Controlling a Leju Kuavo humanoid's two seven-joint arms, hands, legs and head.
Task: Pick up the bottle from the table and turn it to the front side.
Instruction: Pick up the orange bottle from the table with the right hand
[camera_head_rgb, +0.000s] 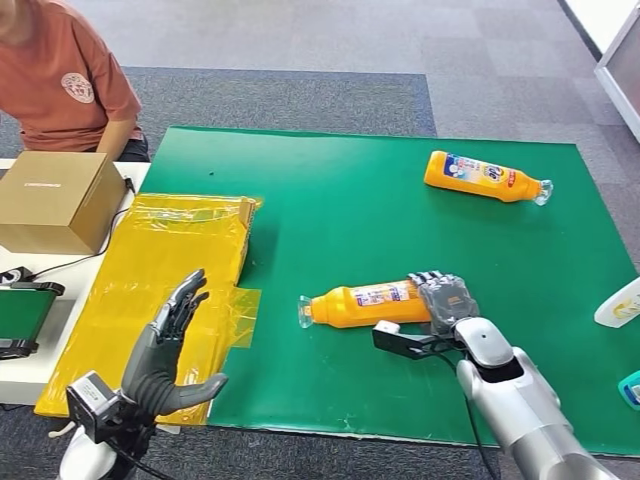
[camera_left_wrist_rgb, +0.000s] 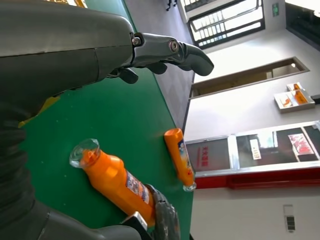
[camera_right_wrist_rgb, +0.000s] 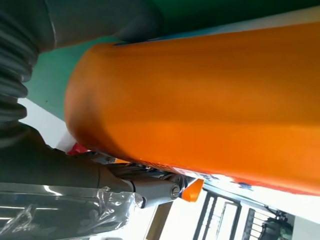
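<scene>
Bottle (camera_head_rgb: 364, 304) is laid on the green worktop (camera_head_rgb: 340, 220), long axis across, cap pointed left; its base end is grasped by right hand (camera_head_rgb: 447, 298) fingers. Left hand (camera_head_rgb: 167, 345) is kept released, well apart.

On the counter (camera_head_rgb: 45, 375) a mat (camera_head_rgb: 362, 190) covers the middle and right. A bottle (camera_head_rgb: 362, 304) lies on its side on the mat's near half, cap to the left, the right robot hand (camera_head_rgb: 447, 300) closed around its base. A second bottle (camera_head_rgb: 483, 177) lies farther back and right, cap to the right. Left of the mat lies a plastic sheet (camera_head_rgb: 162, 260), the left robot hand (camera_head_rgb: 170, 345) hovering over its near part, fingers spread. A cardboard box (camera_head_rgb: 56, 200) sits left of the sheet, a person (camera_head_rgb: 68, 85) behind it.
</scene>
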